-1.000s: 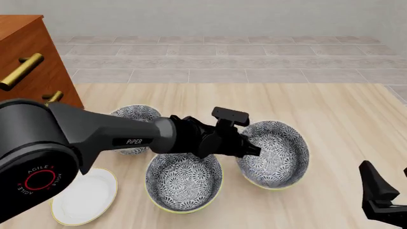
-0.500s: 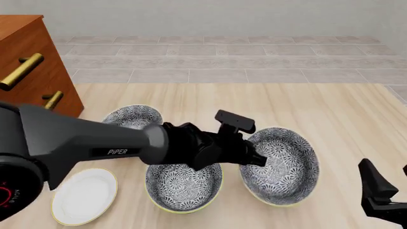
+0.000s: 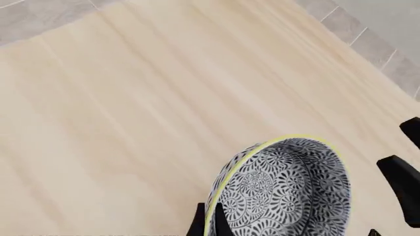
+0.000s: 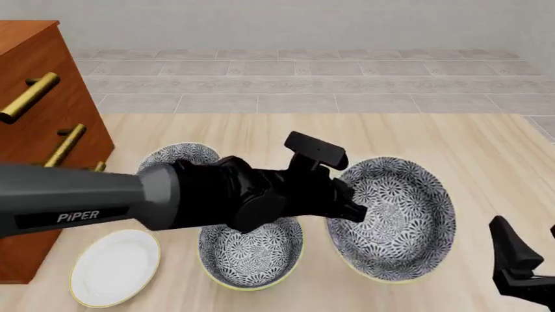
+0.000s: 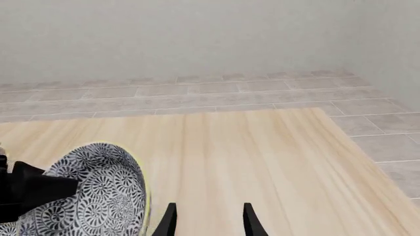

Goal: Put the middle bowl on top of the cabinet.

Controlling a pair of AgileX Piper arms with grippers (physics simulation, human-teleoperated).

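Two pincers are in view. Nearest to me, low on the right, the right gripper (image 4: pixel 520 270) hangs with its jaws apart and nothing between them.

A little further lie a white plate (image 4: pixel 114 266) and the near bowl (image 4: pixel 251 250), flat on the table (image 4: pixel 485 149).

Beyond these, the left gripper (image 4: pixel 354 209) is closed thin on the left-side rim of the middle bowl (image 4: pixel 394 218). I take it for the middle one because it stands between the near bowl and the far bowl (image 4: pixel 178 158) in depth. It hangs tilted, with its opening turned toward me. One finger (image 3: pixel 220 225) is inside the yellow rim and the other outside.

Compared with one second ago, this bowl looks larger and more tipped, so it has left the table. The arm has swung over, and more of the cabinet (image 4: pixel 35 65) now shows at the far left.

To do the lift well, I think the bowl must rise above the cabinet's top edge before it travels left, slowly, because a pinch on the rim can let it swing. It should pass clear of the far bowl, the brass handles (image 4: pixel 28 97) and the cabinet's front.
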